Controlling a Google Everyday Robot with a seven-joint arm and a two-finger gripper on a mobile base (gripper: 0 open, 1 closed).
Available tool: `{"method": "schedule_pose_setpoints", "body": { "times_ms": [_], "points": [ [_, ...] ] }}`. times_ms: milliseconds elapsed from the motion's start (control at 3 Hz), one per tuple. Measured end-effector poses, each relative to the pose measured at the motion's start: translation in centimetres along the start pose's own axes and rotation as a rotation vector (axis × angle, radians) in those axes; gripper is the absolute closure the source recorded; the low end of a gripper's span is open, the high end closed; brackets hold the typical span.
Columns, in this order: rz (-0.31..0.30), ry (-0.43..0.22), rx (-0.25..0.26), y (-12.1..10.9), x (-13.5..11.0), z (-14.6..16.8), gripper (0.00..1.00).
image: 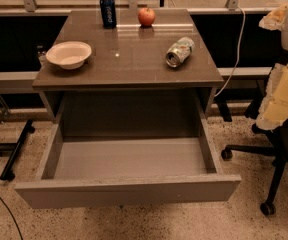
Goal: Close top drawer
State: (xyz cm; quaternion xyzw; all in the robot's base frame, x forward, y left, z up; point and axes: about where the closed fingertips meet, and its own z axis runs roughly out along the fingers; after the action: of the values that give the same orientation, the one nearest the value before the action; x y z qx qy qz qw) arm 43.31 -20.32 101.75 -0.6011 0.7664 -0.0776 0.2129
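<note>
The top drawer (126, 191) is a wide grey box with a plain flat front. It stands pulled far out of the cabinet (129, 76) toward the camera, and its inside (129, 158) is empty. The drawer fronts beneath it are hidden under it. My right gripper is in view at the right edge of the camera view.
On the cabinet top stand a white bowl (69, 54), an upright blue can (107, 11) and a red apple (146, 16); a silver-green can (179, 51) lies on its side. An office chair stands at right. A black frame leg (16, 149) lies on the floor at left.
</note>
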Motion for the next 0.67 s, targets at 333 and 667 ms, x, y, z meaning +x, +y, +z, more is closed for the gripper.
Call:
{"method": "schedule_pose_setpoints", "body": {
  "times_ms": [333,667],
  "points": [
    [0.0,0.0,0.0,0.0,0.0,0.0,0.0],
    [-0.006,-0.004,0.008,0.08,-0.24,-0.38,0.15]
  ]
}}
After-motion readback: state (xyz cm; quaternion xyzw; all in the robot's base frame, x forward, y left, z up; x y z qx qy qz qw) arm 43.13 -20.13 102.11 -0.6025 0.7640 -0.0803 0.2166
